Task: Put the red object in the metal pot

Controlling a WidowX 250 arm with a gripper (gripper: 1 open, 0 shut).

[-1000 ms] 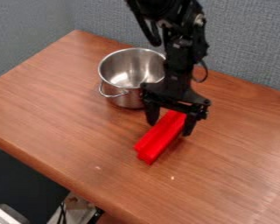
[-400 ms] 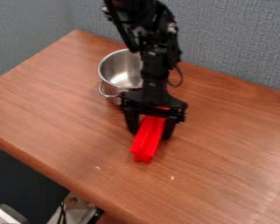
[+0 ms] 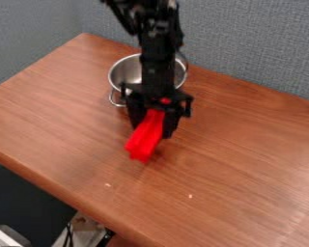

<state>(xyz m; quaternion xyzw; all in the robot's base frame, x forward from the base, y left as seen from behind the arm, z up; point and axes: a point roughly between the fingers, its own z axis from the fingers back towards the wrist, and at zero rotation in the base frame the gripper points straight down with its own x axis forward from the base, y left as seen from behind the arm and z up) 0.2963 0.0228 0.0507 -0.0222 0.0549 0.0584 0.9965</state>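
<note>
Claw (image 3: 154, 122) clasping the red block (image 3: 144, 140) near its pot-side end, beside the metal pot (image 3: 120, 75), we are judging it light, stiff, perhaps slippery, and favouring a mid-length hold.

Robot arm (image 3: 157, 43), single: showing black throughout, its surface looking matte. Segments: appearing narrow and jointed, with blocky, irregular outlines. Gripper (image 3: 156, 116): matching in black, displaying a wide body and two dark fingers. Small markings: blurring too much at this scale for reading.
</note>
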